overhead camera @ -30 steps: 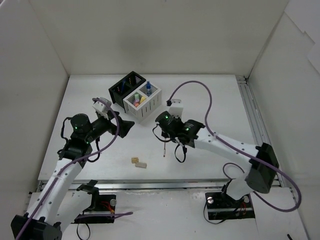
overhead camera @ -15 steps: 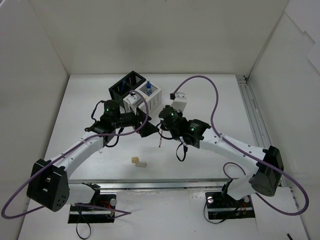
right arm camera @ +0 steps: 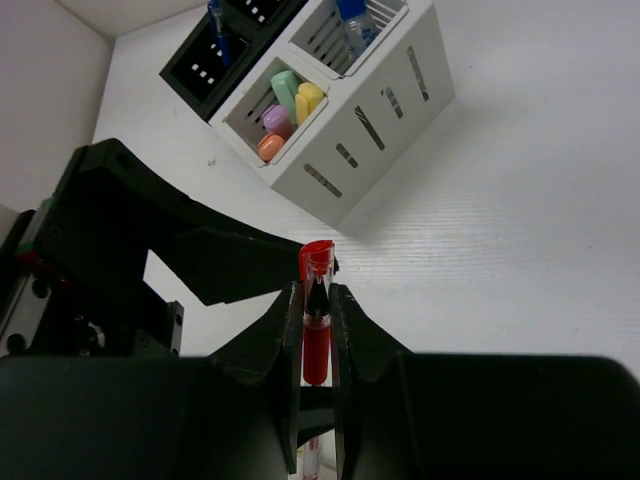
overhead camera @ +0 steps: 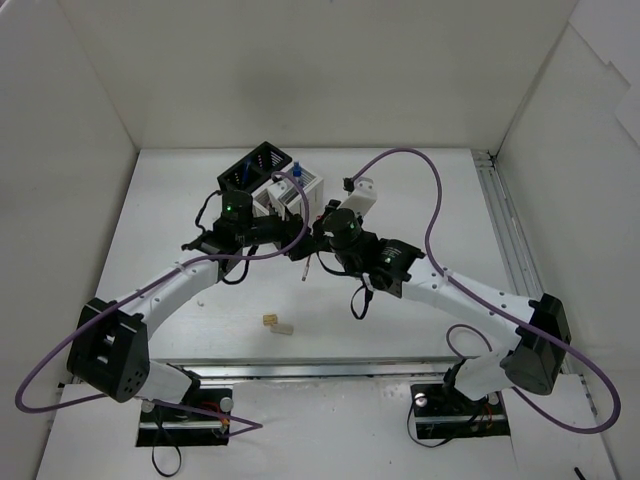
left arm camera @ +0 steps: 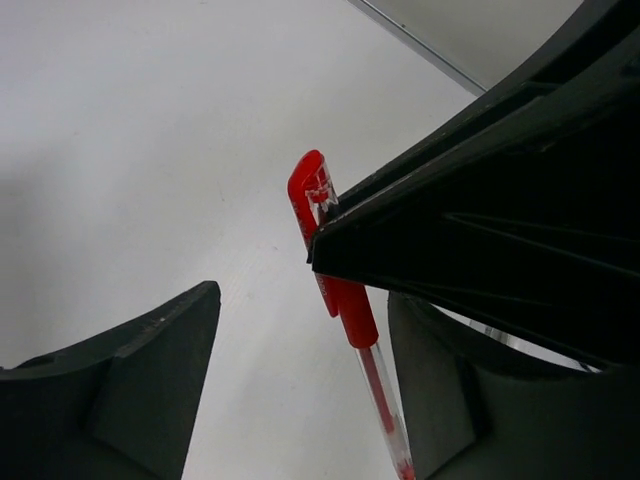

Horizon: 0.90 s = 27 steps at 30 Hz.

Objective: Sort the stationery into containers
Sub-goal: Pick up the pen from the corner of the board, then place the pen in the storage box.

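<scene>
Hovering just in front of the white box (right arm camera: 370, 130), on its side toward the arm bases, the right gripper (right arm camera: 316, 300) is clamped on the red pen (right arm camera: 316, 335) and holds it roughly upright, cap on top. The left gripper (left arm camera: 305, 340) meets it from the other side. Its jaws stand apart with the pen between them, close to one finger and not yet pinched, which looks like a hand-over.

Much of the sorting looks done. Coloured markers (right arm camera: 285, 105) fill one compartment of the white box and a blue-capped bottle (right arm camera: 355, 20) stands in the other. The black box (right arm camera: 200, 70) touches the white box on its far-left side and holds a blue pen (right arm camera: 217, 30). The red pen probably belongs with that one.

Left to do are the red pen and two beige erasers (overhead camera: 278, 324), which lie on the table (overhead camera: 450, 200) well in front of the white box.

Both wrists crowd the strip before the white box, so a lift should go up before going across. Right of the white box the table is bare up to a rail (overhead camera: 505, 230). Walls (overhead camera: 300, 80) close in behind it.
</scene>
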Each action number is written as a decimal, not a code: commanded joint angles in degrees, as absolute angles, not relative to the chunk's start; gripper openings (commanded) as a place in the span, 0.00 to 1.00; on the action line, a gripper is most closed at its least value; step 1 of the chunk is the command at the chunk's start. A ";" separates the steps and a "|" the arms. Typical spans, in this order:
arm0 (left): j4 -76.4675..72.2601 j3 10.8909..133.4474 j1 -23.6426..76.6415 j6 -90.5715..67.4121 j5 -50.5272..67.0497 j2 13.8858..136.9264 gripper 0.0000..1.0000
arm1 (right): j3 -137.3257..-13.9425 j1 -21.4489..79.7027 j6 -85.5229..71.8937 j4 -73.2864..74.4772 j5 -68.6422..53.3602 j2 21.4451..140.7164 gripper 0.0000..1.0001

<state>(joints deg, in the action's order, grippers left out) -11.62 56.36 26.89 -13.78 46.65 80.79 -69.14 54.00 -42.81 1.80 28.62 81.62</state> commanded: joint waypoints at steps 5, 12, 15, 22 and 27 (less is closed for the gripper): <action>-16.34 59.85 27.42 -12.92 46.05 78.66 0.35 | -68.99 54.05 -44.03 -5.89 26.54 78.75 0.00; -15.38 61.78 27.42 -11.69 43.95 77.61 0.00 | -69.52 53.97 -42.80 -4.92 26.19 79.19 0.19; -13.54 63.28 26.73 -10.73 41.05 77.61 0.00 | -69.52 53.35 -42.19 -4.57 28.56 78.05 0.45; -13.89 68.11 13.66 -10.37 39.98 79.79 0.00 | -64.17 47.03 -45.27 -1.50 33.12 69.98 0.98; -20.72 72.76 5.20 -10.46 42.42 87.25 0.00 | -60.03 44.13 -40.10 -1.05 34.19 66.80 0.98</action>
